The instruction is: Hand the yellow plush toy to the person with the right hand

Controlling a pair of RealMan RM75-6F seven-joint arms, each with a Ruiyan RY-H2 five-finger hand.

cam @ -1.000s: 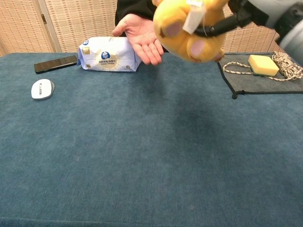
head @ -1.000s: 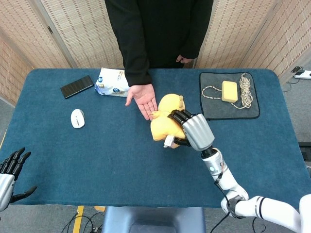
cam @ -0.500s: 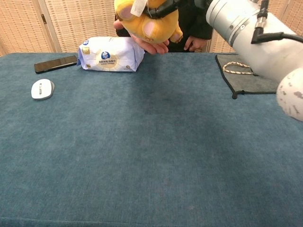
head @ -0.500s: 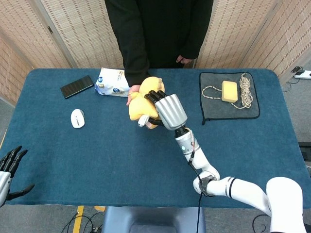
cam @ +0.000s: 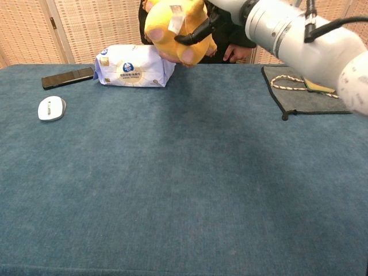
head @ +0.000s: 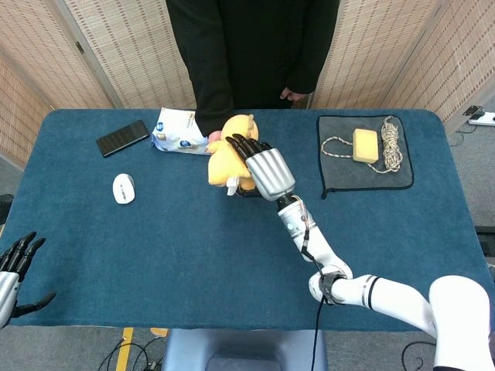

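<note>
The robot's right hand (head: 263, 168) grips the soft yellow plush toy (head: 227, 151) over the person's palm, so the handover step seems reached and release should come next.

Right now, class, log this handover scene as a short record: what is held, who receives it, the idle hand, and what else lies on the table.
held: yellow plush toy, gripped by right hand, fingers around it
receiver: person behind the table; palm hidden under the toy
idle: left hand, holding nothing, at the near left edge
left side: phone, mouse, wipes pack
right side: grey mat with sponge and rope
</note>
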